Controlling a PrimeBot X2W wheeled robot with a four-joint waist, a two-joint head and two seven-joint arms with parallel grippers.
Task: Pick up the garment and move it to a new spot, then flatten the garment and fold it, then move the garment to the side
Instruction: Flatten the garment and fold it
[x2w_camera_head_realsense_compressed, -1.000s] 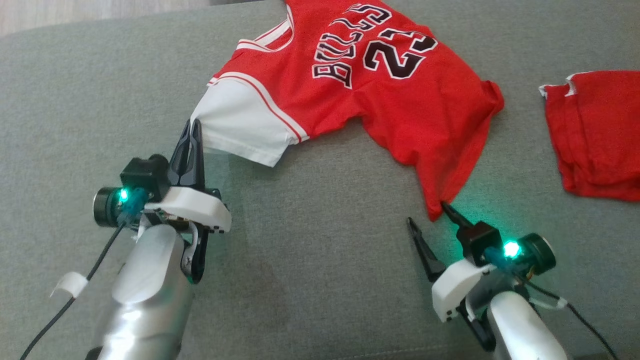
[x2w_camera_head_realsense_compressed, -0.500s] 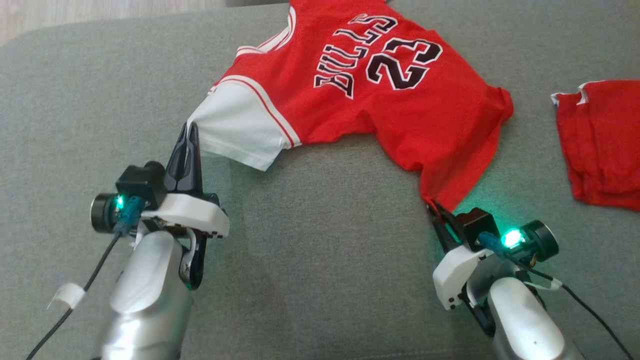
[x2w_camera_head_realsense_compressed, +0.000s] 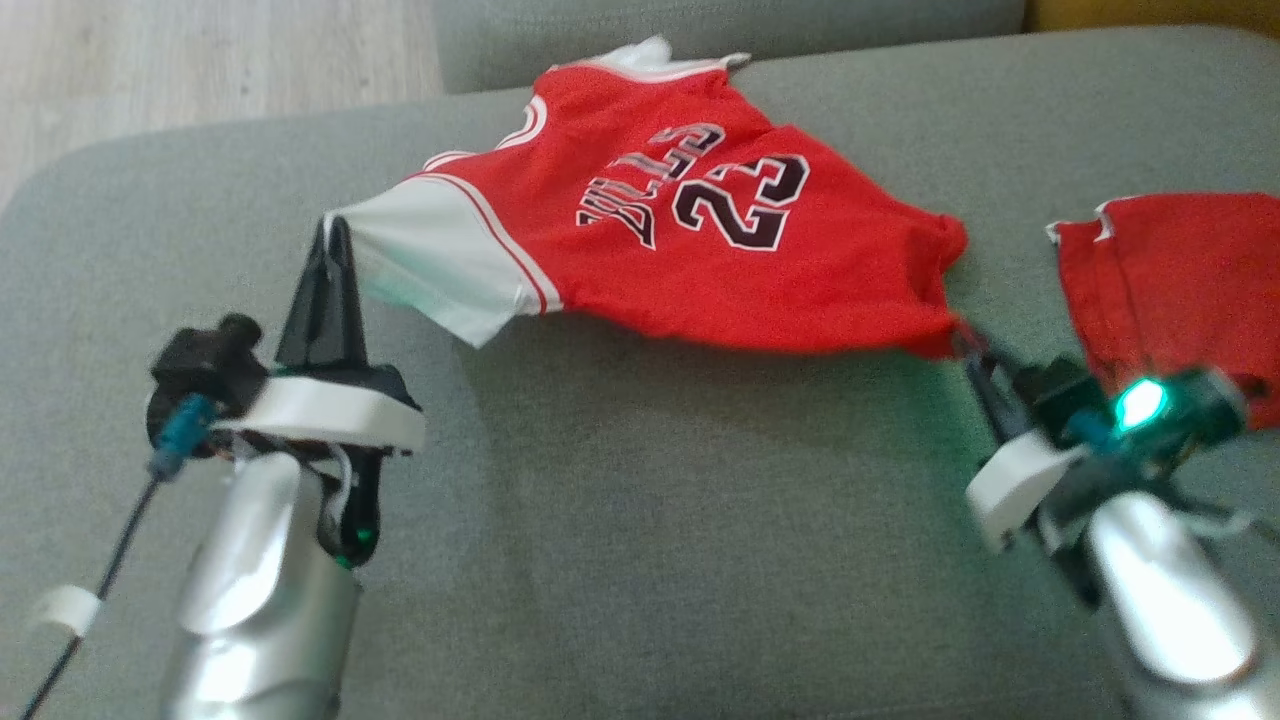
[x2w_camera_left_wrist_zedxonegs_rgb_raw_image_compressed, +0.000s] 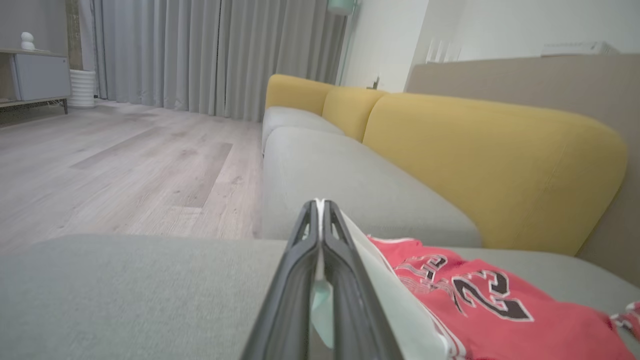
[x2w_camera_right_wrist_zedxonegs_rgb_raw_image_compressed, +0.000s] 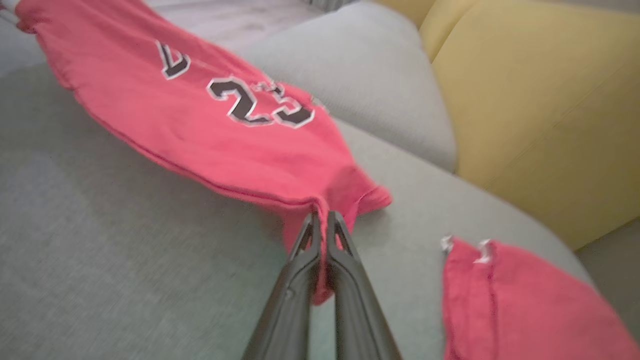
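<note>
The garment is a red jersey with white sleeves and the number 23, stretched above the grey sofa seat. My left gripper is shut on its white sleeve edge, and the left wrist view shows white cloth pinched between the closed fingers at the left gripper. My right gripper is shut on the red hem corner at the right. In the right wrist view the garment hangs from the right gripper, sagging between the two held points.
A second red cloth lies folded on the seat at the right, also seen as the red cloth. Yellow back cushions line the far side. Wooden floor lies beyond the sofa's left edge.
My right gripper closed on the hem corner and both arms have raised the garment, pulling it taut. The head camera has tilted, so the whole scene sits lower in view.
</note>
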